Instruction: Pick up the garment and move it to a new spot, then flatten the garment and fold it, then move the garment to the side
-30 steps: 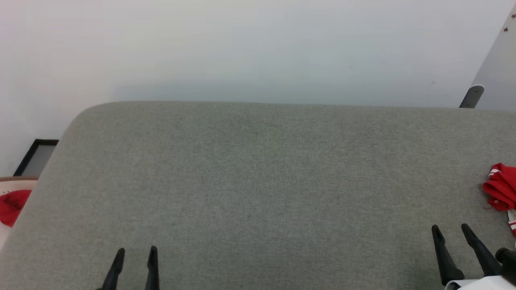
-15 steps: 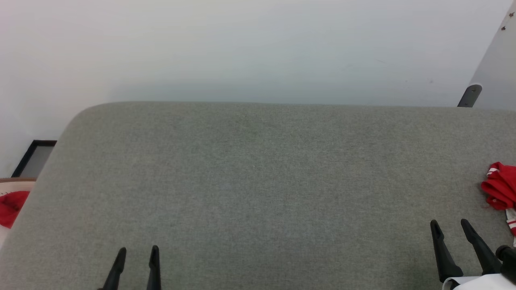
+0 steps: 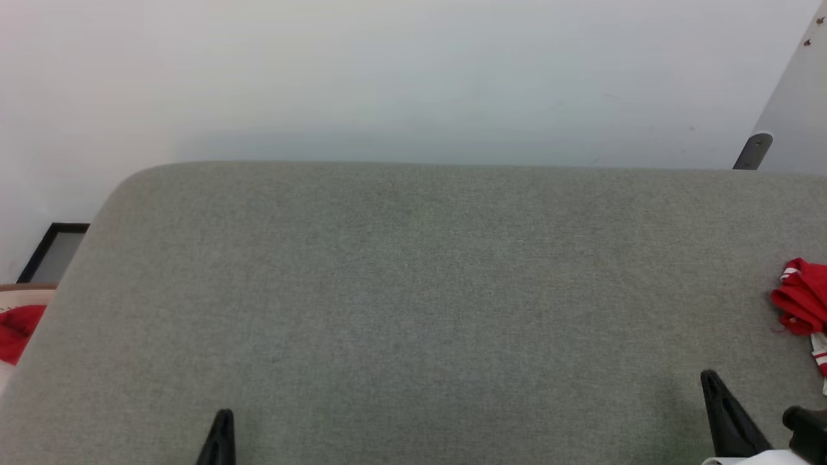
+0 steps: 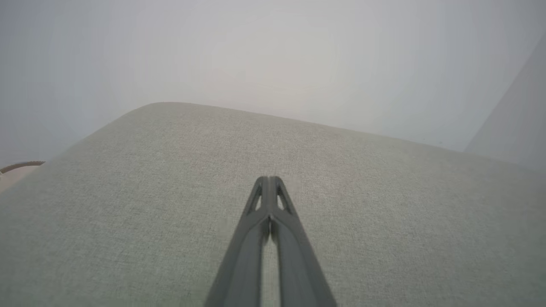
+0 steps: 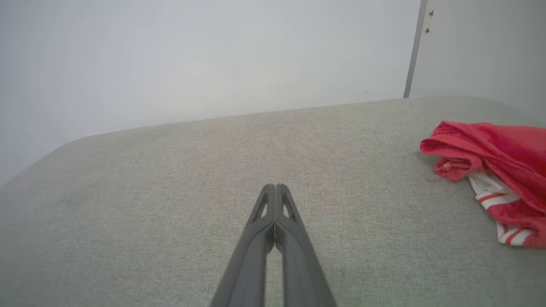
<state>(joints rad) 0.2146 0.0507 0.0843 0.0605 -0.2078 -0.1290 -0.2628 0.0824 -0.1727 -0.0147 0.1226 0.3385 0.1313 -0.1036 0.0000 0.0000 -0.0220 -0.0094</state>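
Both claws closed on themselves, low over grey fabric; garment lies off to the right.

In the left wrist view the left claw (image 4: 268,181) has its fingers pressed together tip to tip, gripping no cloth, with the grey surface (image 4: 128,204) ahead and on both sides. The right claw (image 5: 274,187) is likewise pinched shut and empty. The right wrist view puts the garment (image 5: 490,149) ahead and to that claw's right, well apart from the fingers. It is bunched on the surface, red folds over white cloth with red-striped trim. Bare fabric separates the two. The head view catches the garment at its frame edge. It adds a red cloth scrap (image 3: 16,326) on a pale brown-rimmed top, out past the left claw's left and off the surface. A dark-framed panel (image 3: 55,252) sits beyond it, and a white wall (image 3: 413,77) is behind.
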